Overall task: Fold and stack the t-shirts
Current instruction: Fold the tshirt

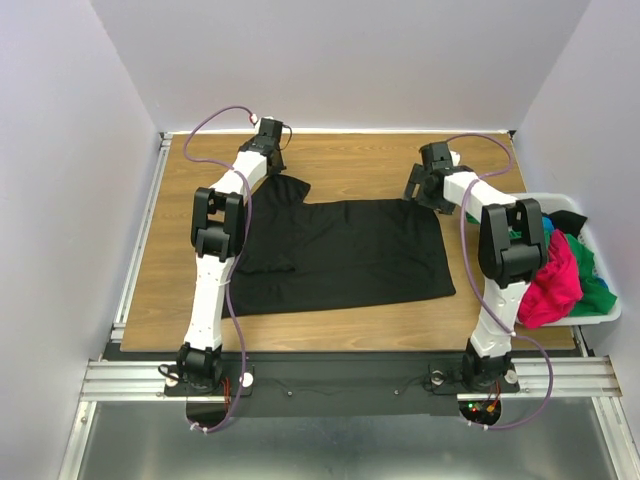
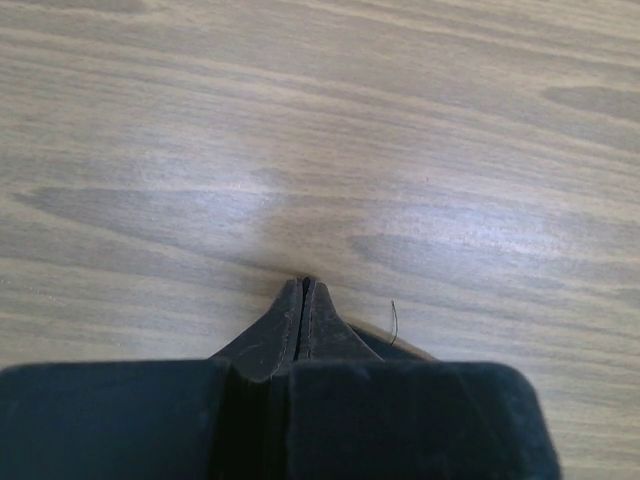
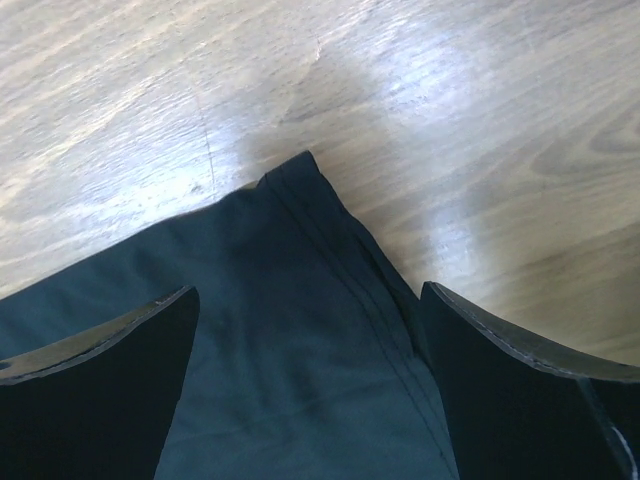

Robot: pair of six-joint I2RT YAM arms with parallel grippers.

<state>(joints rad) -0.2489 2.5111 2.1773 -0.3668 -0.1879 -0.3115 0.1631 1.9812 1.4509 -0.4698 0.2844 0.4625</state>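
large black t-shirt (image 1: 350, 250) lies spread flat on the middle of the table (image 1: 330, 150), hem side toward the right edge, sleeve end toward the left. near edge of the shirt sits close to the table's near edge, with some wrinkles on the left half.

left gripper (image 1: 272, 160) is at the far-left part of the table, right at the tip of the shirt's far sleeve; from the top view the two look to be touching. left wrist view: left gripper (image 2: 305, 292) is pinched fully together, tips meeting over bare wood, with a loose dark thread (image 2: 393, 314) just beside them. can't tell from either view if cloth is actually caught between the tips.

right gripper (image 1: 420, 188) hangs over the shirt's far-right hem corner. right wrist view: right gripper (image 3: 310, 292) is spread wide, one finger either side of the corner, nothing held. the black t-shirt (image 3: 300, 380) runs between the fingers (image 3: 100, 390), and its stitched hem corner points out past the tips onto wood.

white basket (image 1: 603, 312) sits at the table's right edge, partly behind the right arm. a magenta shirt (image 1: 555, 285) is bunched in it, spilling over the inner rim, with a green shirt (image 1: 598, 272) just beside it.
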